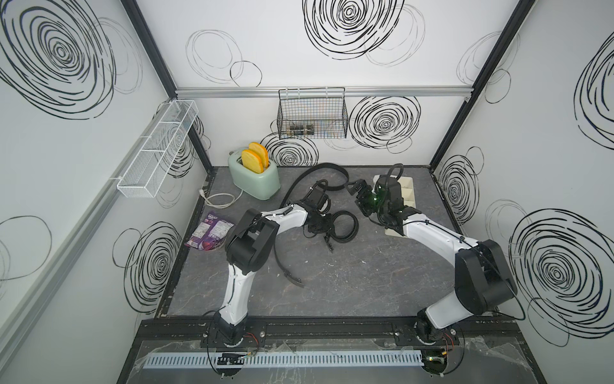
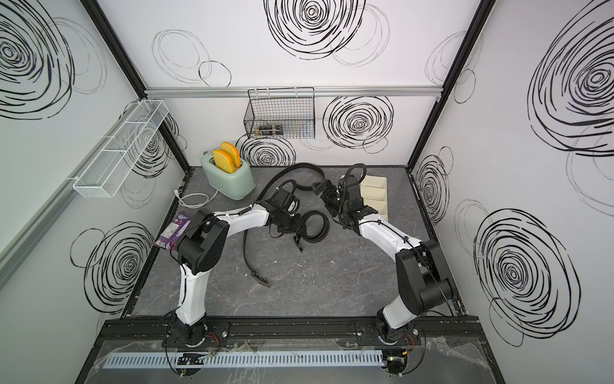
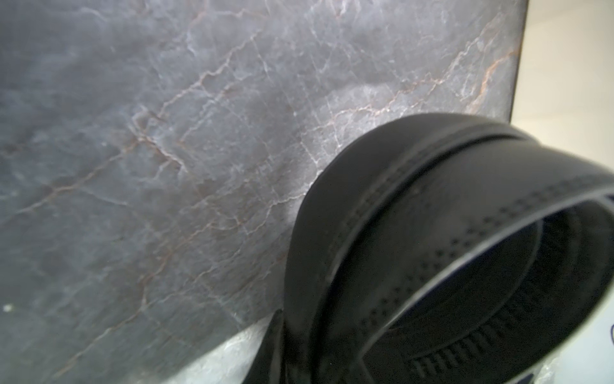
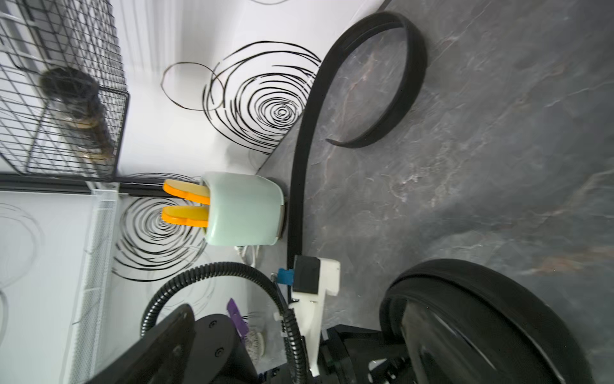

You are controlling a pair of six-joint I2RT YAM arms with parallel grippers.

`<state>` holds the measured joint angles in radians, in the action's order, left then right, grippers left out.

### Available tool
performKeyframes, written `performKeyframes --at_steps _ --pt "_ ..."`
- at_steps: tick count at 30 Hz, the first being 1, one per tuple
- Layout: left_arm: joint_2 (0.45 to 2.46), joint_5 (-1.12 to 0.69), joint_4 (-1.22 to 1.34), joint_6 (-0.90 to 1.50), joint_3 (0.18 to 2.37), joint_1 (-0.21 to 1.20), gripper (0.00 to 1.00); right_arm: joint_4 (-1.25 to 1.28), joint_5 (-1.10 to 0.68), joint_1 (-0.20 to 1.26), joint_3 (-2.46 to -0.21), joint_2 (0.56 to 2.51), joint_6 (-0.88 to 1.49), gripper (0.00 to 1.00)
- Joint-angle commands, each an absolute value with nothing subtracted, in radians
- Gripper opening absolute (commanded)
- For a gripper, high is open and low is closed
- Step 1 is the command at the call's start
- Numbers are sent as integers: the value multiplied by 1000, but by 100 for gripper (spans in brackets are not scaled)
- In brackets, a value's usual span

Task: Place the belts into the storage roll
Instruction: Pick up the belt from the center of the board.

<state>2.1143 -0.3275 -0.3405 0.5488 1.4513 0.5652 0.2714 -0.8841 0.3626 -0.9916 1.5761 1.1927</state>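
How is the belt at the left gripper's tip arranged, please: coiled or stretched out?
Coiled: the belt forms loose overlapping loops on the table.

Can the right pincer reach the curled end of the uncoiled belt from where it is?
Likely yes. The right pincer is open and close beside the curled end of the uncoiled belt, with only bare tabletop between them.

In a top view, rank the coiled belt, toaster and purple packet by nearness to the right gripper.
1. The coiled belt, mid-table, close beside the right gripper.
2. The toaster, back left.
3. The purple packet, left table edge.
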Motion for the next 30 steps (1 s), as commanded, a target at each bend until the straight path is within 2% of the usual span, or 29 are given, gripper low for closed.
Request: performKeyframes --at_steps 1,4,16,23,30 --pt "2180 -186 -520 450 1473 568 12 500 -999 343 -962 1625 1280 97" --pt "2205 -162 -572 412 1534 578 12 442 -1034 335 -940 1635 1200 94" --pt "2249 -59 -693 304 1628 593 14 543 -1087 300 -757 1735 1142 78" --pt "2259 -112 -670 332 1631 580 32 580 -1098 287 -729 1800 1099 75" --pt "2284 -120 -673 325 1655 584 37 452 -1076 288 -765 1826 1040 75"
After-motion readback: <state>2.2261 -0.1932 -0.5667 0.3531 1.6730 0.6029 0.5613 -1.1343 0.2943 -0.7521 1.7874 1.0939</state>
